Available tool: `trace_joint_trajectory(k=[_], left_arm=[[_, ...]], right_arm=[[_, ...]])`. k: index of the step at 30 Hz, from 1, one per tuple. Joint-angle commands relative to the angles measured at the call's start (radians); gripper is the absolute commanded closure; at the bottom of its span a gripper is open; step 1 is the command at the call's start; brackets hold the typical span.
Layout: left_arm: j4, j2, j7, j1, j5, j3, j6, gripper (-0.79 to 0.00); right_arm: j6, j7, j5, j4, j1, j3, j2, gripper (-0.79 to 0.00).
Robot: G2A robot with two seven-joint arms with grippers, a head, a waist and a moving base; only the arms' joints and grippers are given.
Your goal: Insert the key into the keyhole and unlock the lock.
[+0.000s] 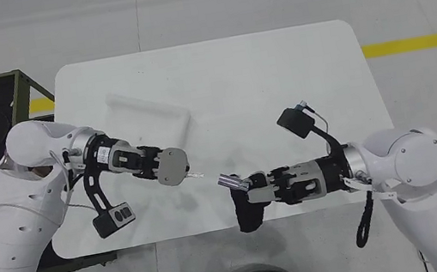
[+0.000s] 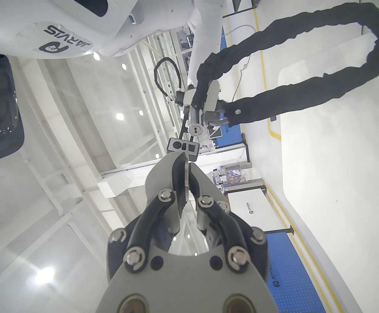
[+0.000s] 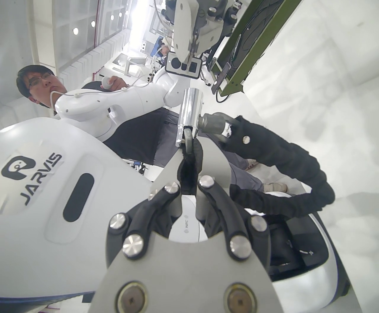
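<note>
- PINCHED FLAT: The key [image 2: 186,175], a thin metal blade seen edge-on from the left wrist, sits clamped between the closed fingers of the left pincer [image 2: 186,163].
- The lock [image 3: 191,103] is a polished silver cylinder joined to a black fabric-sleeved cable [image 3: 281,160]. The right pincer [image 3: 189,148] has closed tight on the cable at the cylinder's side.
- The left wrist view looks straight at the lock's round end face and its keyhole [image 2: 195,129], which faces the key from farther off.
- The right wrist view offers the cylinder's shiny flank and the cable looping away.
- From above, key tip and lock end point at each other, near but apart, in the air over the front edge of the white counter [image 1: 278,74]. The cable hangs down past that edge.
</note>
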Motion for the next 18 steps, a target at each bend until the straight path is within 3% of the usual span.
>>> trace_joint_trajectory(k=[1, 18], left_arm=[[-0.007, 0.003, 0.0, -0.004, 0.017, 0.012, 0.013, 0.0], [-0.035, 0.041, 0.0, -0.027, 0.029, 0.063, 0.035, 0.0]], right_arm=[[0.01, 0.002, -0.016, 0.002, 0.01, -0.012, 0.001, 0.0], [0.013, 0.021, -0.038, -0.006, 0.044, -0.05, 0.009, 0.0]])
